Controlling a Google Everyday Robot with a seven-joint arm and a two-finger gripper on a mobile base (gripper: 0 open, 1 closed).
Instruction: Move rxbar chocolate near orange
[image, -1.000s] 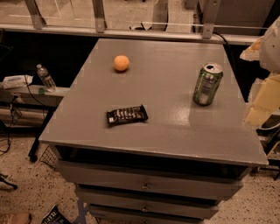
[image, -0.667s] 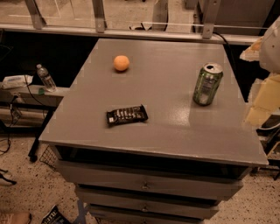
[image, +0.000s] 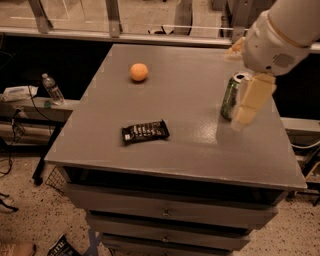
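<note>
Locate the rxbar chocolate (image: 145, 132): a flat, rectangular bar in a black wrapper with white lettering. It lies flat and slightly angled near the front-left of the grey table (image: 190, 150). The orange (image: 139, 71) sits well apart from it, toward the far-left. The gripper (image: 245, 112) hangs over the right side, overlapping the green can (image: 230, 97). It is released, not clenched.

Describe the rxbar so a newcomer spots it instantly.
On the grey cabinet top, look toward the drawer-side edge. The rxbar chocolate is the flat black wrapper with white lettering; the orange is round, the green can stands upright beside the gripper.
</note>
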